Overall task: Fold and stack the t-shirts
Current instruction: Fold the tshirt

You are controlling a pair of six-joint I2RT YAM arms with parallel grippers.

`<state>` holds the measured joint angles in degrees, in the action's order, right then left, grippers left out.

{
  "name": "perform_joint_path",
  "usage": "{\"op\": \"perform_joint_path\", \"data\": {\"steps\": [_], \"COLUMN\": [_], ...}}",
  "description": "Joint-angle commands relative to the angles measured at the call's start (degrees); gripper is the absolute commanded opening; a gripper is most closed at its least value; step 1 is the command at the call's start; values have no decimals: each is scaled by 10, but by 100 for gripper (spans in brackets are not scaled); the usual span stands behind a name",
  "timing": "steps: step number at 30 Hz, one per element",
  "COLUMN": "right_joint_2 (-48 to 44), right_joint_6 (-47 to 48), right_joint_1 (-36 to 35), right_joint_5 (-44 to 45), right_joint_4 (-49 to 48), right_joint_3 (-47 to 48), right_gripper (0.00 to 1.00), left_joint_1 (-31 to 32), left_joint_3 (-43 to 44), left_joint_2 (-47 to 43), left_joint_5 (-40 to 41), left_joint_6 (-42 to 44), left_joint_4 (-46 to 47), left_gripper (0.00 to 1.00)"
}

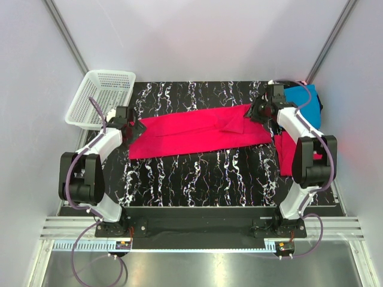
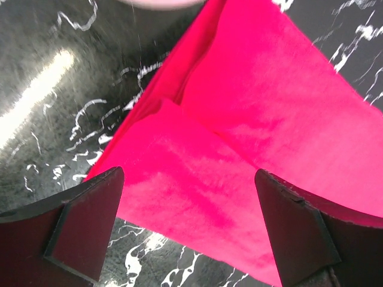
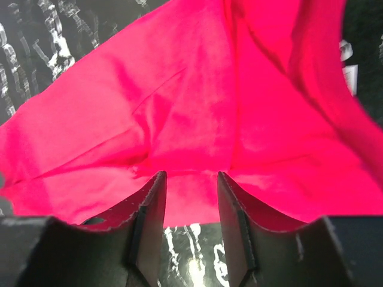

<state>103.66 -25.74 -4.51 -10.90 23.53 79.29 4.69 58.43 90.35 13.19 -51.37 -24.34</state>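
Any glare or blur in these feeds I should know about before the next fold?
Left wrist: a bright glare streak on the table, cloth in focus. Right wrist: the red shirt oversaturated, its folds faint. Top external: sharp, no glare on the cloth.

We see a robotics lab cell. Plain white panels [image 1: 197, 36] enclose a black marbled table [image 1: 197, 179] edged with aluminium rails [image 1: 54, 227].
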Motion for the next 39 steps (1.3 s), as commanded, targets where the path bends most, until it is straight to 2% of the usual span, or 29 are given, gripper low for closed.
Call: {"op": "perform_joint_path", "data": {"steps": [1, 9, 16, 22, 35, 38, 39], "right_joint_2": [-35, -37, 20, 44, 108, 125, 129], "right_joint_6": [-10, -17, -9, -24, -13, -12, -13], "right_joint_1": [-5, -6, -6, -6, -6, -6, -5], "right_joint_5": [-49, -84, -90, -56, -83, -85, -85], "right_joint_4": [-33, -38, -52, -50, -87, -89, -89], "right_joint_3": [-35, -82, -67, -58, -38, -24, -20], "right_gripper": [45, 42, 41, 40, 36, 32, 21], "left_joint_1": [5, 19, 22, 23, 23, 23, 23], "left_joint_3": [-11, -23, -17, -13, -10, -10, -10], "left_joint_2": [-18, -30, -29, -31, -26, -27, -28], "left_joint_5": [-42, -91, -103, -96, -100, -101, -100], "left_joint_6": [5, 30, 38, 40, 47, 48, 49], "left_joint_4": [15, 12, 9, 5, 3, 4, 3], "left_gripper": [96, 95, 96, 96, 96, 96, 96]}}
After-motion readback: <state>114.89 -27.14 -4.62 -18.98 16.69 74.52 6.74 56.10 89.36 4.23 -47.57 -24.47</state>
